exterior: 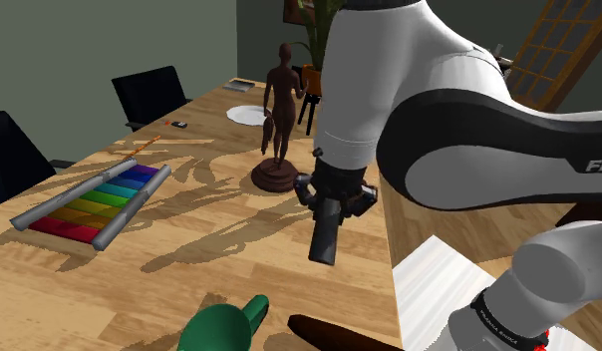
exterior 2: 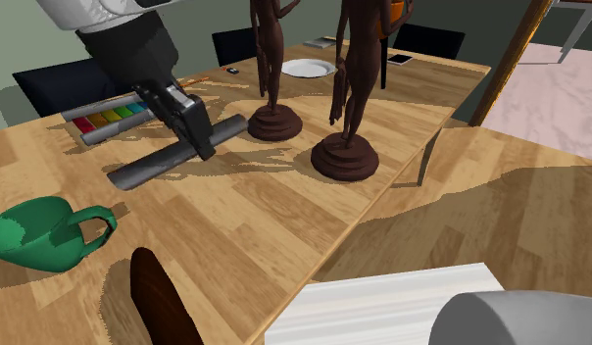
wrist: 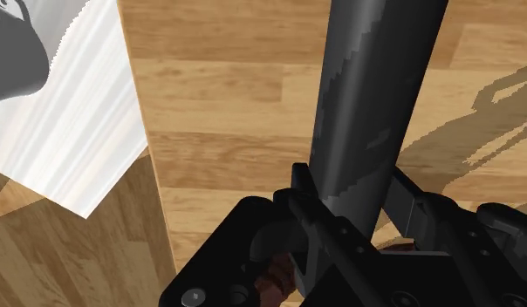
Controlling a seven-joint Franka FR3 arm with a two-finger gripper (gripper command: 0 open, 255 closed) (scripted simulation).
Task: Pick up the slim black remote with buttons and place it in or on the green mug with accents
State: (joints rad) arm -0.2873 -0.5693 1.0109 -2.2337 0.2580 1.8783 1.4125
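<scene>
My black gripper is shut on a slim dark grey remote, clasping it near one end. The remote's long body sticks out past the fingers and hangs above the wooden table. In the second exterior view the gripper holds the remote slanted over the table. The wrist view has both fingers pressed on the remote. The green mug stands upright at the table's near edge, handle out to the side; in the second exterior view the mug is at the lower left, apart from the gripper.
Two brown wooden figurines stand close behind the gripper. A rainbow xylophone lies at the shoulder view's left. A dark brown object lies beside the mug. A white plate and black chairs are far off. The white stand adjoins the table.
</scene>
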